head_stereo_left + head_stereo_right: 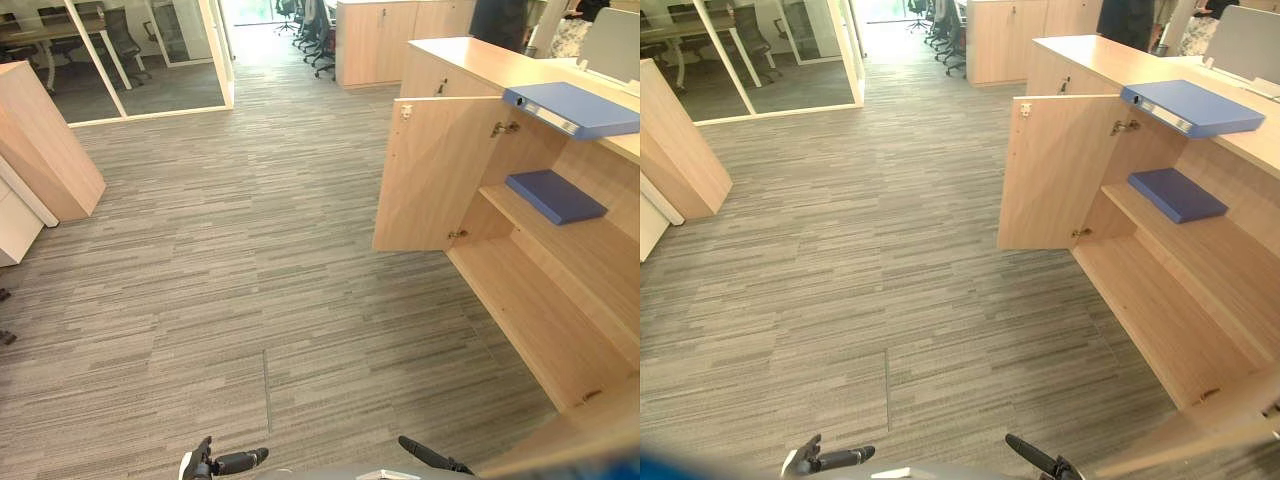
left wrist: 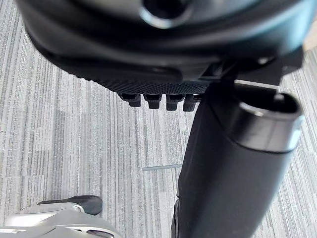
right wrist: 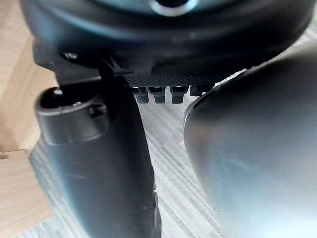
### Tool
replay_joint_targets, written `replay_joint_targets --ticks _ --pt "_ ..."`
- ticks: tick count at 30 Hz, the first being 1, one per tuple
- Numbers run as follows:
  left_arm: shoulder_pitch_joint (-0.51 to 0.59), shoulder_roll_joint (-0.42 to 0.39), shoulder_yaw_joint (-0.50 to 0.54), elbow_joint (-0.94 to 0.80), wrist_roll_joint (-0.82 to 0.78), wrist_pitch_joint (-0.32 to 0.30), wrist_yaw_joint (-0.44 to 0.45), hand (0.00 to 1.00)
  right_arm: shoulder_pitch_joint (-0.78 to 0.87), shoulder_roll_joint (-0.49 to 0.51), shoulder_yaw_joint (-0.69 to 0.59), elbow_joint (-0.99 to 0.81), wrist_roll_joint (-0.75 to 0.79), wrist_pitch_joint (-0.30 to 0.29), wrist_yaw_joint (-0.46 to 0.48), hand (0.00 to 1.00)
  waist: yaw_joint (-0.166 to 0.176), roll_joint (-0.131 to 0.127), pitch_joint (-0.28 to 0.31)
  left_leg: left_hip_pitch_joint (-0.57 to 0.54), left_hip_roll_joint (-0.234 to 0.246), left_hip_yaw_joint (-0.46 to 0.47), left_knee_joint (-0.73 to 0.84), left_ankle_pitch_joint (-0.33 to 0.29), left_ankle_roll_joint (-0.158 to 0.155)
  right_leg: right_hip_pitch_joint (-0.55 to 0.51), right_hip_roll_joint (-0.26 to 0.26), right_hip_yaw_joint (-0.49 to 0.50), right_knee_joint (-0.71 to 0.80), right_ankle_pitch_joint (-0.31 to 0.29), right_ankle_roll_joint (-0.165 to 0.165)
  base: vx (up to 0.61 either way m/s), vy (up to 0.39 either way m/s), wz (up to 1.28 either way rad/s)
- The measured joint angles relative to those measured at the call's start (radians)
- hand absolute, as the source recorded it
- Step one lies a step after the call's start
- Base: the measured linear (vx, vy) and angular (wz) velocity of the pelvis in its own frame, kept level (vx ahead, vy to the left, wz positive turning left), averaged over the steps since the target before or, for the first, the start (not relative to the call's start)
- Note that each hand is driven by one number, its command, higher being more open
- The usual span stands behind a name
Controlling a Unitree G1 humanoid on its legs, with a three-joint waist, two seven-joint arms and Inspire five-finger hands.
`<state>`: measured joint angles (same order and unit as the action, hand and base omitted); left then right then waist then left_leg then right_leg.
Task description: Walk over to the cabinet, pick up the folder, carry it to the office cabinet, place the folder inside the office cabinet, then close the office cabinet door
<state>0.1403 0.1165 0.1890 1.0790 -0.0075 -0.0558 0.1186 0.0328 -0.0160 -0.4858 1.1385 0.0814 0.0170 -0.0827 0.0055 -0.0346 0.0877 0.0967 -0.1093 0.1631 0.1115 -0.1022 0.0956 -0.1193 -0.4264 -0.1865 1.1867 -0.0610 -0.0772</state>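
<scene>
A blue folder (image 1: pixel 575 108) lies flat on top of the wooden office cabinet (image 1: pixel 470 60) at the right. A second, darker blue folder (image 1: pixel 555 195) rests on the inner shelf (image 1: pixel 590 250). The cabinet door (image 1: pixel 435 175) stands swung wide open toward the room. My left hand (image 1: pixel 235 462) and right hand (image 1: pixel 430 456) hang low at the bottom edge, far from both folders. In the wrist views the left hand (image 2: pixel 163 49) and the right hand (image 3: pixel 168 44) hold nothing, fingers relaxed over the carpet.
Grey striped carpet (image 1: pixel 230 280) stretches ahead. A wooden cabinet (image 1: pixel 40 140) stands at the left, a glass-walled room (image 1: pixel 130 60) behind it. Office chairs (image 1: pixel 315 30) and more cabinets (image 1: pixel 385 40) sit at the back. Another open door panel (image 1: pixel 580 440) juts out at lower right.
</scene>
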Motion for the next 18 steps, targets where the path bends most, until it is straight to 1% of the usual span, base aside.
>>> replay_joint_targets --ticks 1,2,3,4,5,6,7,8,9,10,11,12,13,14,15,16,17,18 --pt "-0.001 -0.002 -0.011 0.011 0.001 0.001 0.001 1.00 -0.018 -0.001 0.007 -0.014 0.001 -0.003 -0.003 1.00 -0.014 0.017 0.016 0.043 0.019 -0.010 -0.025 0.000 -0.001 -0.040 0.039 -0.037 -0.030 -0.079 0.040 0.28 0.003 0.16" --pt "-0.010 -0.005 -0.021 0.015 0.002 0.001 0.001 1.00 -0.031 0.000 0.020 -0.027 0.002 -0.007 -0.003 1.00 -0.021 0.029 0.039 0.080 0.041 -0.016 -0.040 0.000 -0.001 -0.063 0.091 -0.067 -0.134 -0.142 0.078 0.27 -0.037 0.16" --pt "-0.015 -0.006 -0.022 0.015 0.003 0.001 0.000 1.00 -0.034 -0.001 0.037 -0.035 0.002 -0.010 -0.005 1.00 -0.021 0.032 0.049 0.092 0.051 -0.017 -0.043 0.000 -0.001 -0.076 0.115 -0.075 -0.199 -0.165 0.089 0.25 -0.101 0.17" --pt "-0.023 -0.008 -0.024 0.014 0.012 0.001 0.001 1.00 -0.038 0.000 0.057 -0.043 0.003 -0.018 -0.005 1.00 -0.021 0.035 0.059 0.108 0.069 -0.021 -0.046 -0.005 -0.009 -0.096 0.156 -0.092 -0.345 -0.181 0.105 0.23 -0.133 0.26" --pt "-0.030 -0.013 -0.023 0.011 0.021 0.001 0.003 1.00 -0.036 0.008 0.079 -0.062 0.003 -0.022 -0.006 1.00 -0.023 0.038 0.061 0.120 0.089 -0.020 -0.064 -0.028 -0.043 -0.107 0.183 -0.125 -0.508 -0.172 0.113 0.21 -0.137 0.27" --pt "-0.033 -0.009 -0.020 0.008 0.022 0.000 0.002 1.00 -0.035 0.012 0.085 -0.064 0.003 -0.024 -0.007 1.00 -0.023 0.029 0.065 0.136 0.092 -0.019 -0.081 -0.034 -0.052 -0.108 0.183 -0.143 -0.584 -0.158 0.122 0.24 -0.227 0.12" --pt "-0.033 -0.003 -0.008 0.006 0.025 0.001 0.003 1.00 -0.036 0.020 0.085 -0.065 0.004 -0.024 -0.007 1.00 -0.020 0.011 0.075 0.168 0.095 -0.015 -0.094 -0.048 -0.072 -0.105 0.182 -0.175 -0.706 -0.101 0.103 0.28 -0.279 -0.05" --pt "-0.031 -0.013 -0.006 0.007 0.046 0.003 0.009 1.00 -0.033 0.018 0.088 -0.067 0.006 -0.024 -0.004 1.00 -0.024 0.016 0.074 0.193 0.120 -0.014 -0.099 -0.070 -0.100 -0.087 0.195 -0.218 -0.710 -0.057 0.055 0.30 -0.306 -0.09" --pt "-0.032 -0.024 -0.007 0.007 0.059 0.003 0.008 1.00 -0.033 0.012 0.090 -0.066 0.004 -0.024 -0.004 1.00 -0.025 0.030 0.071 0.203 0.140 -0.011 -0.101 -0.077 -0.111 -0.081 0.216 -0.228 -0.711 -0.073 0.049 0.33 -0.276 -0.07" --pt "-0.040 -0.038 -0.007 0.006 0.069 0.001 0.004 1.00 -0.032 0.002 0.089 -0.069 0.001 -0.024 -0.004 1.00 -0.025 0.054 0.072 0.211 0.171 -0.003 -0.109 -0.086 -0.131 -0.081 0.250 -0.236 -0.707 -0.102 0.043 0.27 -0.216 -0.09" --pt "-0.043 -0.044 -0.006 0.006 0.073 0.001 0.004 1.00 -0.032 -0.001 0.087 -0.074 0.001 -0.024 -0.005 1.00 -0.025 0.061 0.073 0.212 0.184 0.004 -0.109 -0.089 -0.138 -0.078 0.268 -0.236 -0.706 -0.113 0.038 0.36 -0.281 -0.21" --pt "-0.044 -0.049 -0.003 0.006 0.079 0.001 0.006 1.00 -0.032 -0.004 0.085 -0.076 0.002 -0.022 -0.006 1.00 -0.025 0.075 0.072 0.223 0.212 0.028 -0.104 -0.085 -0.154 -0.069 0.300 -0.239 -0.707 -0.129 0.027 0.36 -0.298 -0.29" --pt "-0.038 -0.054 0.016 0.006 0.080 0.001 0.005 1.00 -0.025 -0.002 0.085 -0.076 0.003 -0.021 -0.009 1.00 -0.026 0.076 0.071 0.231 0.243 0.049 -0.076 -0.085 -0.166 -0.044 0.334 -0.247 -0.724 -0.143 0.022 0.37 -0.309 -0.30" --pt "-0.040 -0.055 0.029 0.006 0.080 0.001 0.004 1.00 -0.019 0.001 0.083 -0.077 0.006 -0.022 -0.009 1.00 -0.026 0.073 0.071 0.230 0.256 0.055 -0.046 -0.086 -0.169 -0.026 0.350 -0.250 -0.740 -0.145 0.022 0.47 -0.365 -0.22" --pt "-0.040 -0.056 0.077 -0.006 0.077 0.001 0.004 1.00 -0.006 0.018 0.075 -0.082 0.021 -0.023 -0.010 1.00 -0.031 0.058 0.073 0.180 0.295 0.057 0.121 -0.097 -0.190 0.031 0.384 -0.254 -0.799 -0.149 0.020 0.40 -0.303 -0.18" --pt "-0.035 -0.064 0.124 -0.023 0.073 0.001 0.005 1.00 0.009 0.026 0.075 -0.089 0.043 -0.023 -0.010 1.00 -0.033 0.050 0.071 0.118 0.324 0.056 0.296 -0.099 -0.193 0.068 0.404 -0.249 -0.842 -0.147 0.017 0.46 -0.341 -0.23" --pt "-0.028 -0.079 0.158 -0.038 0.060 0.001 0.007 1.00 0.021 0.028 0.074 -0.104 0.052 -0.021 -0.010 1.00 -0.033 0.053 0.068 0.066 0.351 0.050 0.428 -0.088 -0.181 0.094 0.425 -0.240 -0.870 -0.144 0.012 0.28 -0.197 -0.40" --pt "-0.017 -0.103 0.206 -0.058 0.042 0.001 0.009 1.00 0.034 0.026 0.075 -0.122 0.061 -0.022 -0.011 1.00 -0.030 0.071 0.067 -0.003 0.394 0.040 0.617 -0.037 -0.159 0.134 0.458 -0.219 -0.904 -0.143 0.004 0.35 -0.150 -0.73"
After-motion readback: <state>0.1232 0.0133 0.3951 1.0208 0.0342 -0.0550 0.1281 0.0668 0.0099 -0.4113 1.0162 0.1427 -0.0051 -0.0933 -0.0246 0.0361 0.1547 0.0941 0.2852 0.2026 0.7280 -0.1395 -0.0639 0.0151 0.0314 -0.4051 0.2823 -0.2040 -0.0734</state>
